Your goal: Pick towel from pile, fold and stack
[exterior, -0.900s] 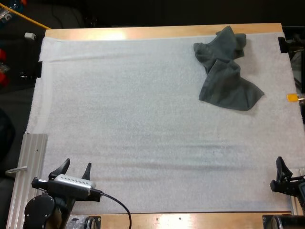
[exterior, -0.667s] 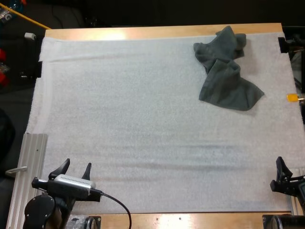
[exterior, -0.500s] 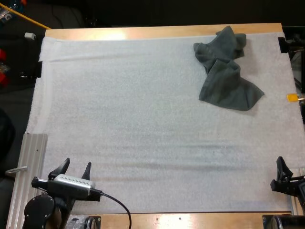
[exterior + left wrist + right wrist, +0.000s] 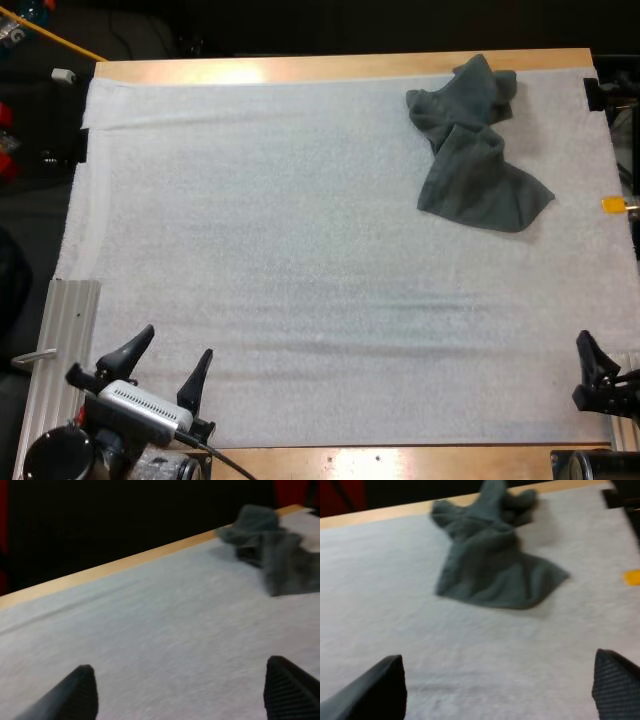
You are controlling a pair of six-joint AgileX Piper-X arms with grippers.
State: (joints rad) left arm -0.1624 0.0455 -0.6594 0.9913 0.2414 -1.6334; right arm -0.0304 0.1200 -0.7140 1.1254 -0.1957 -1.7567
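Near edge of mat (image 4: 300,250): left gripper (image 4: 178,341), right gripper (image 4: 498,657) spread wide, empty; crumpled towel (image 4: 470,150) far right.

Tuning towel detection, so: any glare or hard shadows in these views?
High view: glare on the table at its far wooden edge, mat evenly lit. Right wrist view: soft shadow beside the towel. Left wrist view: no glare.
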